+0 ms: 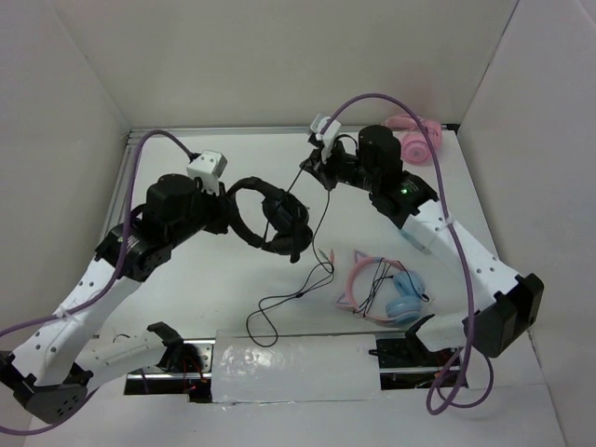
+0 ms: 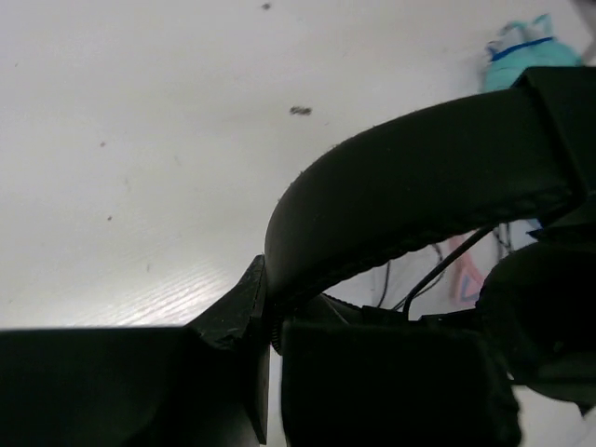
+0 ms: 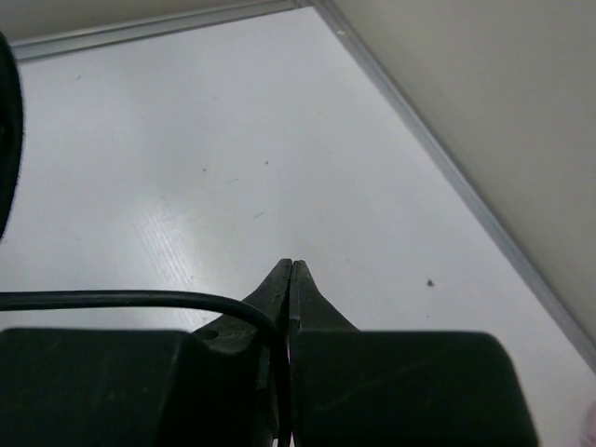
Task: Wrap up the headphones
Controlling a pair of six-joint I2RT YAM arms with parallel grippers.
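A flat white surface [image 1: 233, 289] is enclosed on three sides by pale walls [image 1: 279, 56]. At the left, the left tool [image 1: 230, 212] is pressed together on the padded headband of the black over-ear headphones [image 1: 279, 223]. It holds them above the middle of the surface, with the round earcups to its right. In the left wrist view, the headband [image 2: 419, 186] arches out from between the fingers of the left tool [image 2: 270, 317]. From the right tool, the thin black cable [image 1: 321, 270] runs two ways. One length hangs down and lies in loose loops on the surface. The other length runs straight to the headphones. The right wrist view shows the right tool [image 3: 291, 279] with its fingers pressed together, pinching the thin black cable [image 3: 121, 300], which enters from the left. Pink-and-blue cat-ear headphones [image 1: 386, 291] lie on the surface just right of the cable loops. Pink headphones [image 1: 414, 140] rest in the far right corner, behind the right arm.
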